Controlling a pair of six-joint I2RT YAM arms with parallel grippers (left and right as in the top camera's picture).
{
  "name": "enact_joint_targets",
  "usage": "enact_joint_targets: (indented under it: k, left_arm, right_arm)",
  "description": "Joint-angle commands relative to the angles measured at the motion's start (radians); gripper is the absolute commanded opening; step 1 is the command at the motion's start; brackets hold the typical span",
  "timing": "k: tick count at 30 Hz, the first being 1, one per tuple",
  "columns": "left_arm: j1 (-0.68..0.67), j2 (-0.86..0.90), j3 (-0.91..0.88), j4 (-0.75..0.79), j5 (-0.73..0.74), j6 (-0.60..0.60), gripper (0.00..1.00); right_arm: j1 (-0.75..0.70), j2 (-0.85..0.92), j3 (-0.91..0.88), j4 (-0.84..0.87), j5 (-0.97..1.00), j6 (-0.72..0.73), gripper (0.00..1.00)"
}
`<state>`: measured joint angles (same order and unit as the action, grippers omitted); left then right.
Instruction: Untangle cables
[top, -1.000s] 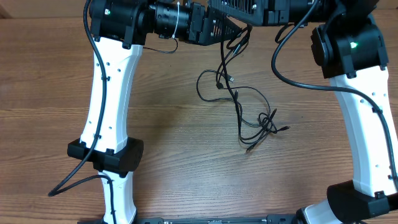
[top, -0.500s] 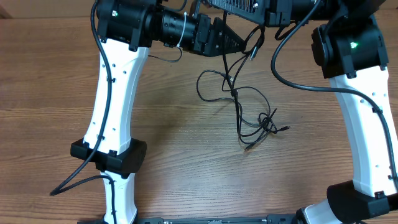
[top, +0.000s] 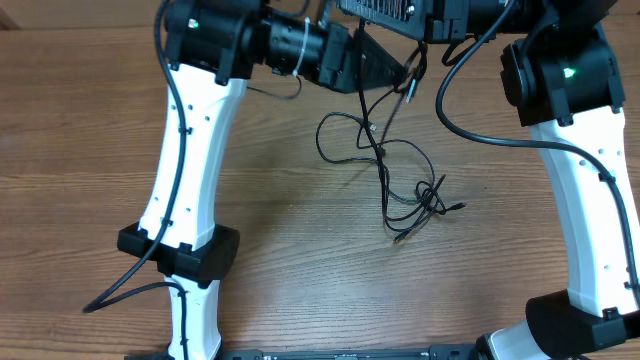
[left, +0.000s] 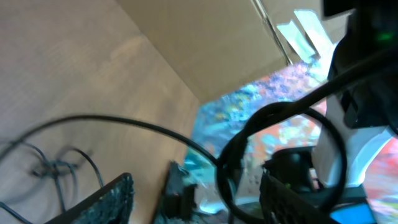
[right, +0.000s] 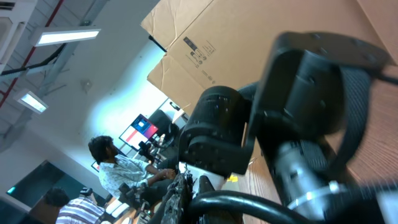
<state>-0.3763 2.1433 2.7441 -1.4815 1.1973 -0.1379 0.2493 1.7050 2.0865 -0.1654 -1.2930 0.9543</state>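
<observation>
Wood-grain table, tangled black cables

Place: a robotics lab set up in an open office or workshop hall.
Rig: white robot arms mounted at a wood-grain counter.
Ceiling: exposed, with fluorescent strip lights.
People: a seated person near a lit monitor.
Storage: large cardboard boxes standing beside the counter.
</observation>
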Motion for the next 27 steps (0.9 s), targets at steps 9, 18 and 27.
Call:
enact_joint_targets:
  k: [9,18,27]
  left_arm:
    - [-0.03,0.087,0.006,-0.064,0.06,0.016,0.61]
    - [-0.032,0.094,0.006,-0.135,0.049,0.139,0.59]
    - [0.039,0.093,0.007,-0.07,0.063,0.139,0.63]
  right_arm:
    - [-0.003,0.014,0.007,-0.021,0.014,-0.022,0.04]
    - [-0.045,0.017,0.007,-0.086,0.021,-0.074,0.04]
    - [-0.087,0.019,0.007,-0.371,0.205,-0.249,0.04]
